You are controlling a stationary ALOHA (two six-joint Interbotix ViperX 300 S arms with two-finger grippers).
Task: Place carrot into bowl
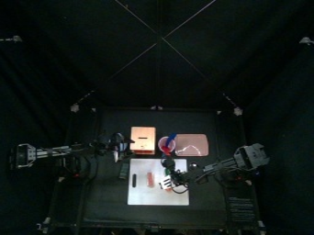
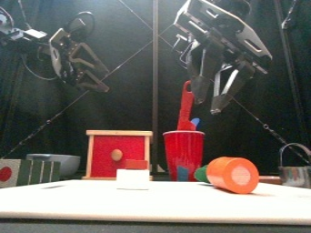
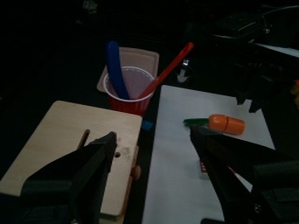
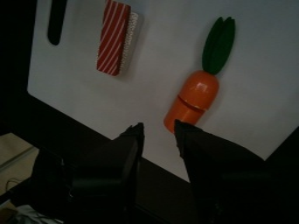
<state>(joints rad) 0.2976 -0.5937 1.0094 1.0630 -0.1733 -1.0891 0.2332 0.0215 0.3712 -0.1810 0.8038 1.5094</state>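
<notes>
the right end effector hangs above the white mat with its jaws apart, holding nothing. just past its tips the carrot lies flat on the mat, green tip pointing away, near a red striped block. the left end effector is wide open and empty, over the wooden box.
</notes>
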